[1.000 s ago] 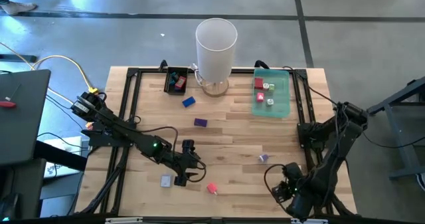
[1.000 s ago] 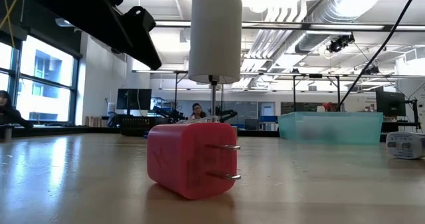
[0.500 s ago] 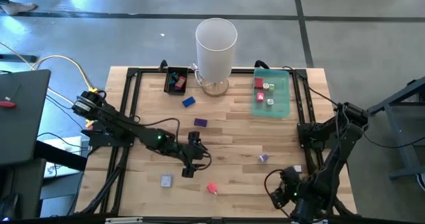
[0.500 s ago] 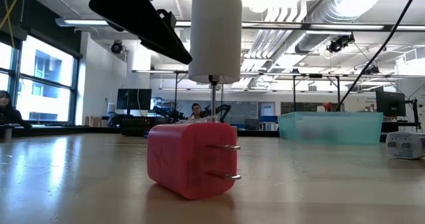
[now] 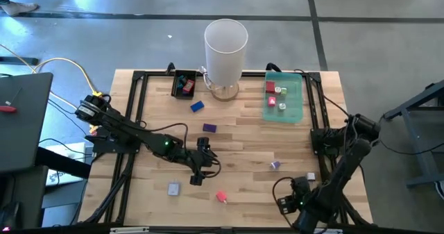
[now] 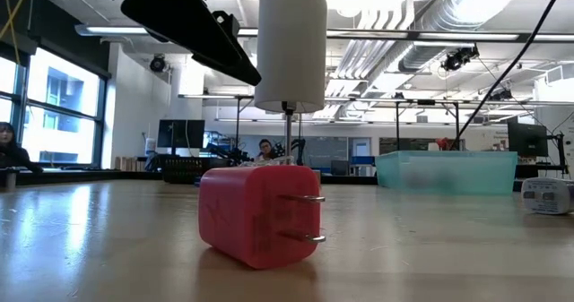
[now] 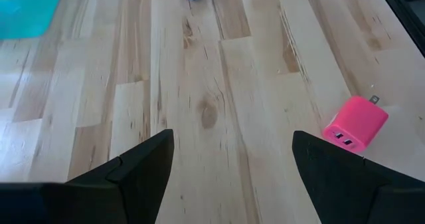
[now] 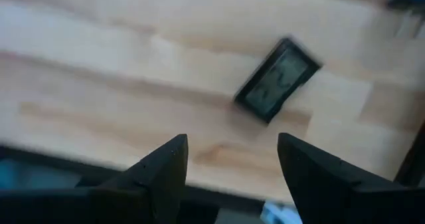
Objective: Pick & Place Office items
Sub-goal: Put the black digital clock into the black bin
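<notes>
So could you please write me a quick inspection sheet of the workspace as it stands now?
Surface: wooden table, black frame around its edges.
Job's things: pink charger and grey block near the front; blue block, purple block mid-table; small pieces in green tray and black tray.
Clutter: tall white cylinder at the back.
Grippers: left gripper open, empty, above the table near the centre; right gripper open, empty, at the front right corner.
Cables: yellow and white leads off the left side.
Surroundings: people seated far behind, low view.
</notes>
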`<state>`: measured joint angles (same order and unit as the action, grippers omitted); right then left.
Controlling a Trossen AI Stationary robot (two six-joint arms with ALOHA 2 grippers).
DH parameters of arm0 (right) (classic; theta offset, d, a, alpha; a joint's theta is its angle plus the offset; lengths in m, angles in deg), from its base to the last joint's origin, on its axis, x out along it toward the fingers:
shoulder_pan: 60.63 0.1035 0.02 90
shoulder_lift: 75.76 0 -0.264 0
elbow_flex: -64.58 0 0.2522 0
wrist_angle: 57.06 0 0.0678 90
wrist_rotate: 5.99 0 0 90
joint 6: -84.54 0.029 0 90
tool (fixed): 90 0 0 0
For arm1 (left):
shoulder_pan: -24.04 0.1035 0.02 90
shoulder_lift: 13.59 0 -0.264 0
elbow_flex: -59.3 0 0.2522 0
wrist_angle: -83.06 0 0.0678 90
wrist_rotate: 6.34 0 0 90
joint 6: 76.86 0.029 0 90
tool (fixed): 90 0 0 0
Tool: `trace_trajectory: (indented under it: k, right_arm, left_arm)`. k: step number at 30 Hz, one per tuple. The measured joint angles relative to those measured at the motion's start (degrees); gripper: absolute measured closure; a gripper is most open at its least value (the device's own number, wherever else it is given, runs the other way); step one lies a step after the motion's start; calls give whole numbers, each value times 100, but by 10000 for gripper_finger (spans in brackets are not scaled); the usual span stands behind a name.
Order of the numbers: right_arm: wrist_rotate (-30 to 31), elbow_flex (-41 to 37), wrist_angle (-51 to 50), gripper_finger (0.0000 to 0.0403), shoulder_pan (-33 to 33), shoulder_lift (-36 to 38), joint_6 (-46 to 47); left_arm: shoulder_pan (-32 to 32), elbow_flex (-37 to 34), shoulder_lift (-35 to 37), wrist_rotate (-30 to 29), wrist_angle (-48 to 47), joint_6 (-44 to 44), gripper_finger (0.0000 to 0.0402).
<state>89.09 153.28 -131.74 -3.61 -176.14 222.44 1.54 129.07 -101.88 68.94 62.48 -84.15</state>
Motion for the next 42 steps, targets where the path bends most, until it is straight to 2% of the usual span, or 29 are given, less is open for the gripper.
trace_trajectory:
  k: [11,17,25,28,34,38,42]
  right_arm:
    - [-350,0,-649,181,-170,-218,93]
    - [-357,-3,-651,181,-163,-225,139]
    - [-289,-702,450,181,-163,-233,143]
    - [-275,-772,561,181,-165,-236,143]
    - [-712,-793,631,181,-165,-236,198]
    - [-612,-793,770,181,-196,-236,198]
    - [-63,-793,787,181,-209,-234,152]
  left_arm:
    - [-11,0,0,0,4,-4,103]
    - [-11,0,0,0,4,-2,103]
    - [-11,0,0,0,2,-2,103]
    - [-11,1,0,-1,2,0,103]
    - [-11,0,0,0,2,0,103]
    - [-11,0,0,0,2,0,103]
    - [-11,0,0,0,2,0,103]
